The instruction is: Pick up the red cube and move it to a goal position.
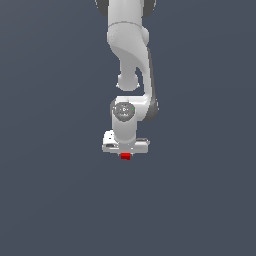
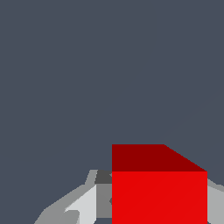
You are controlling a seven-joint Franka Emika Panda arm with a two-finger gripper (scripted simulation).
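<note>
Exterior view. Seen against a plain dark grey-blue backdrop with no visible edge or horizon. White arm (image 1: 131, 50) entering from the top of the frame, hanging down near the centre, links stacked almost in line toward the camera. Round grey wrist joint (image 1: 123, 111) facing the viewer, with the white hand block beneath it set crosswise. Gripper (image 1: 125, 154) pointing straight down. Red cube (image 1: 125, 156) showing as a small red patch directly under the middle of the hand block, touching its lower edge, much narrower than the block. Fingers not separately made out here; too small to judge the gap. Cannot tell from this view whether the cube rests on a surface or hangs clear.

Wrist view. Red cube (image 2: 159, 197) filling the lower part of the picture, bright front face and a darker top face both visible, edges square to the frame. Grey and white finger (image 2: 83, 205) lying hard against one side of the cube; a sliver of a second grey finger (image 2: 215, 201) against the opposite side. Jaws drawn in to the cube's width, clamped on it from both sides. Remainder of the picture flat dark grey-blue
</note>
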